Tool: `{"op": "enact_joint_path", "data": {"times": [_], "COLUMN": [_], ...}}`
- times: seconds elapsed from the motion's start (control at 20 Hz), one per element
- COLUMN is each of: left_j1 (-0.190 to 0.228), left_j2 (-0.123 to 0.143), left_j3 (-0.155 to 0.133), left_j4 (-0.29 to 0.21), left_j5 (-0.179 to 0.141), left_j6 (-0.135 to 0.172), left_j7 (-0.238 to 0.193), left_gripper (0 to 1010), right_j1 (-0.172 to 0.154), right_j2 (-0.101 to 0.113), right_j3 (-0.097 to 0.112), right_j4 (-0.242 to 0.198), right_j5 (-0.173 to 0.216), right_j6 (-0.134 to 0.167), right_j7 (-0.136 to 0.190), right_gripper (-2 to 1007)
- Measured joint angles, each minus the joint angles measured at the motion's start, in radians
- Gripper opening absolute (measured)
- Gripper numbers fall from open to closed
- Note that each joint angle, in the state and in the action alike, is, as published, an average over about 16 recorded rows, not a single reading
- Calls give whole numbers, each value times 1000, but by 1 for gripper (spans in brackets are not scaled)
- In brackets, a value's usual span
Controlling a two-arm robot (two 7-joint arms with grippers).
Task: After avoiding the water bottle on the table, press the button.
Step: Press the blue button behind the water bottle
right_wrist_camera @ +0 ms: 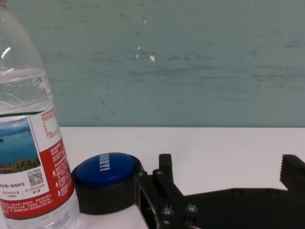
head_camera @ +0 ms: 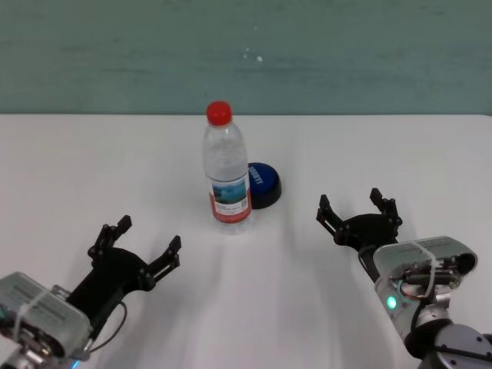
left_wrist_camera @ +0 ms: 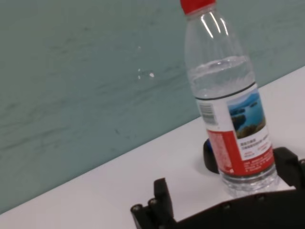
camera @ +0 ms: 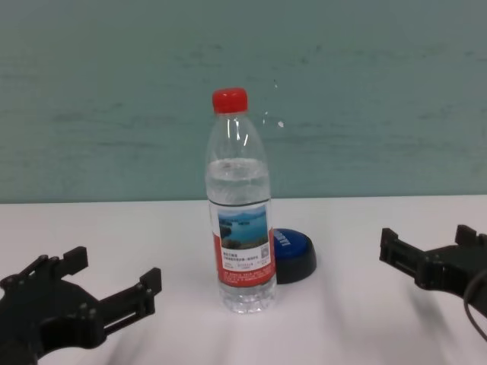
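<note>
The water bottle stands upright on the white table, with a red cap and a lake label. The blue button sits just behind it and to its right, partly hidden by it. My right gripper is open and empty, low over the table to the right of the button and a little nearer to me. In the right wrist view the button lies beside the bottle, ahead of the open gripper. My left gripper is open and empty, near the front left, apart from the bottle.
A teal wall runs behind the table's far edge. Bare tabletop lies between the right gripper and the button. The chest view shows the bottle in the middle with the button behind it.
</note>
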Motion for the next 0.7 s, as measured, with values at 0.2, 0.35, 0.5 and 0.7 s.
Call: {"op": "enact_joint_path", "data": {"times": [0.2, 0.35, 0.5, 0.7], "left_j1": [-37, -61, -80, -95], "left_j2": [10, 18, 24, 31], "left_j3": [6, 14, 21, 29], "left_j4": [40, 64, 80, 93], "left_j5": [-19, -28, -34, -36], "left_j6": [-27, -38, -43, -44], "left_j7": [-23, -37, -45, -47], "left_gripper": [1000, 1000, 1000, 1000], "right_j1": [0, 0, 0, 0], "right_j2": [0, 0, 0, 0], "right_j3": [0, 0, 0, 0], "right_j4": [0, 0, 0, 0], "right_j5": [0, 0, 0, 0], "right_j6": [0, 0, 0, 0], "right_j7": [0, 0, 0, 0], "right_gripper": [1004, 1004, 1004, 1004]}}
